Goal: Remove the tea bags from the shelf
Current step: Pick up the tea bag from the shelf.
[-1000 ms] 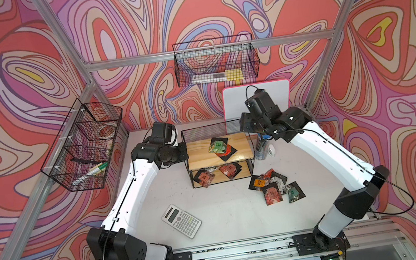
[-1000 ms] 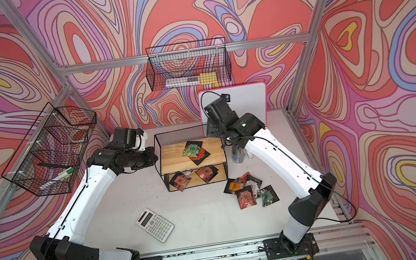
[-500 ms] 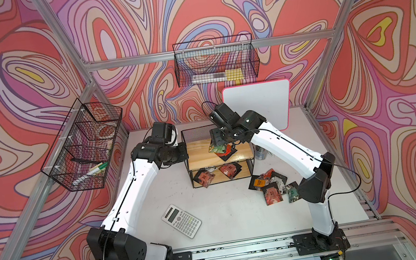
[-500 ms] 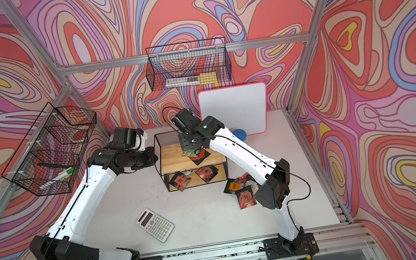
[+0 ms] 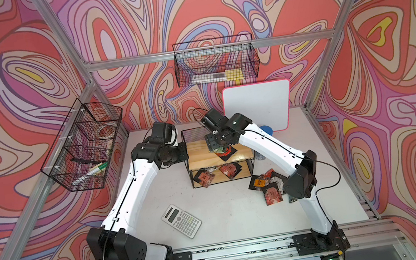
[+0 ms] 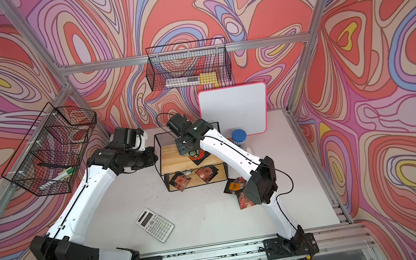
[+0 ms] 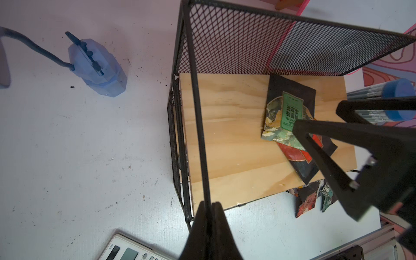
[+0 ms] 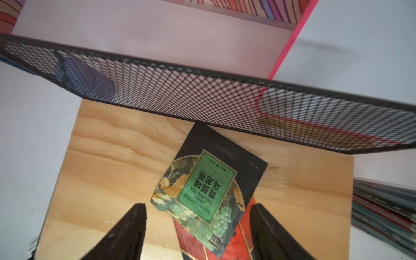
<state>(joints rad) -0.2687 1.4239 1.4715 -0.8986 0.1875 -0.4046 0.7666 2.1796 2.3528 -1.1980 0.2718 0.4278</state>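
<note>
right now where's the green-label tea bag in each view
top view: green-label tea bag on the upper board, partly hidden.
top view: same spot.
left wrist: atop a red tea bag, near the mesh back.
right wrist: ahead of the open right hand.
shared: mesh back.

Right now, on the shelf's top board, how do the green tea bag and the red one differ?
The green bag lies on top; the red bag is partly covered by it. The green bag reaches nearer the mesh back; the red bag lies nearer the front edge. The green bag's label shows whole; the red bag's print shows only in part. Both are flat, black-edged and on the top board.
</note>
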